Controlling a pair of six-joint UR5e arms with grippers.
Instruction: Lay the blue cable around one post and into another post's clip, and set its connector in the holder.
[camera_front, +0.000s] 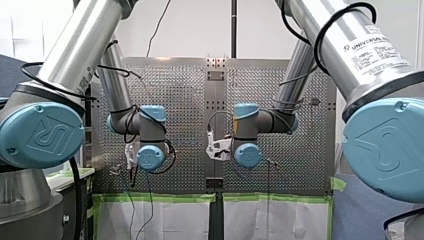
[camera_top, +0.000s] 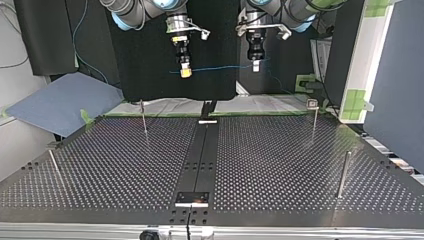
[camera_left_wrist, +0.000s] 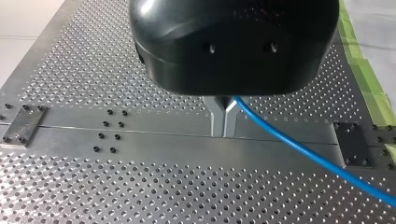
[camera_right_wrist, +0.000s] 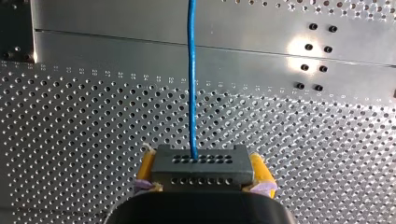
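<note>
The blue cable (camera_top: 220, 67) hangs stretched between my two grippers, high above the far edge of the perforated table (camera_top: 280, 165). My left gripper (camera_left_wrist: 224, 123) has its metal fingers shut on the cable (camera_left_wrist: 299, 147), which trails off to one side of it. My right gripper (camera_right_wrist: 201, 181) is shut on the dark grey connector (camera_right_wrist: 201, 161), squeezed between its yellow pads (camera_right_wrist: 261, 170); the cable (camera_right_wrist: 192, 74) runs straight ahead from it. In the top view my right gripper (camera_top: 185, 72) is at the left and my left gripper (camera_top: 255, 66) at the right.
Thin metal posts stand on the table: one at the back left (camera_top: 143, 117), one at the back right (camera_top: 314, 120) with a clip on top, one at the front left (camera_top: 55, 167), and one at the front right (camera_top: 343, 175). A small black holder plate (camera_top: 192, 199) sits on the centre strip near the front edge.
</note>
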